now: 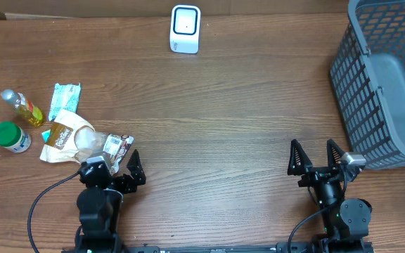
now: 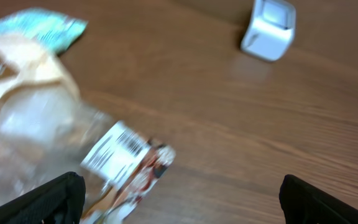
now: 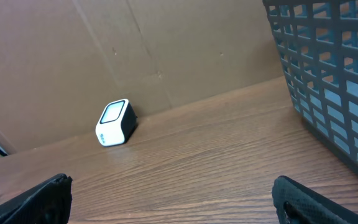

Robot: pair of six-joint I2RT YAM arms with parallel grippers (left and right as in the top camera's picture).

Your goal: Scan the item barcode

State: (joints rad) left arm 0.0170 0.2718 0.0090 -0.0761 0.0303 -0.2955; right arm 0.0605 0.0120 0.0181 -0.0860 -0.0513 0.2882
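The white barcode scanner (image 1: 185, 29) stands at the far middle of the table, also visible in the left wrist view (image 2: 268, 28) and the right wrist view (image 3: 115, 122). Several items lie at the left. A small brown-and-white packet (image 1: 119, 145) shows a barcode label face up (image 2: 126, 165), just ahead of my left gripper (image 1: 116, 163). That gripper (image 2: 180, 193) is open and holds nothing; the packet lies near its left finger. My right gripper (image 1: 313, 151) is open over bare wood (image 3: 171, 190), with nothing between its fingers.
A beige bag (image 1: 65, 135) lies against the packet, with a teal packet (image 1: 66, 98), a small bottle of yellow liquid (image 1: 23, 107) and a green-lidded jar (image 1: 11, 137) around it. A grey mesh basket (image 1: 382, 84) stands at the right edge, close to the right gripper.
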